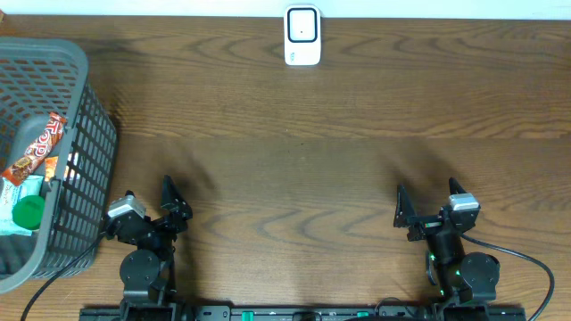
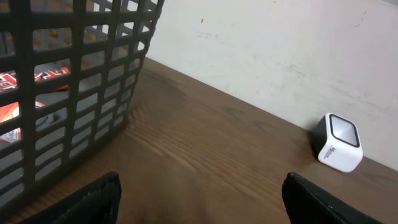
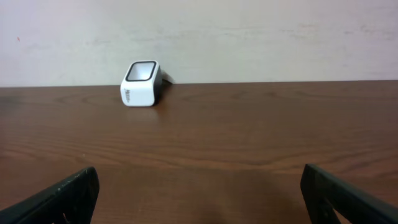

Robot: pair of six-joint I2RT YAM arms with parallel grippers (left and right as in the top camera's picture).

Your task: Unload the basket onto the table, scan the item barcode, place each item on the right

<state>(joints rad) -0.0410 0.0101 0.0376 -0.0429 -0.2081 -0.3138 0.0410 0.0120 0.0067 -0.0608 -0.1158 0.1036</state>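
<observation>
The white barcode scanner (image 1: 302, 36) stands at the table's far edge, against the wall; it also shows in the left wrist view as a small white box (image 2: 337, 143) and in the right wrist view (image 3: 142, 84). Items lie in the grey basket (image 1: 89, 169) at the left: a red-orange snack packet (image 1: 36, 147) and a green-capped pack (image 1: 27, 212). No barcode shows. My left gripper (image 1: 147, 203) hovers near the front edge beside the basket, open and empty (image 2: 202, 186). My right gripper (image 1: 428, 203) hovers at the front right, open and empty (image 3: 199, 177).
The basket's mesh wall (image 2: 74, 93) fills the left of the left wrist view, close to the left gripper. Brown wooden table (image 1: 303, 169) stretches between the grippers and the scanner. A pale wall (image 3: 249, 37) backs the table.
</observation>
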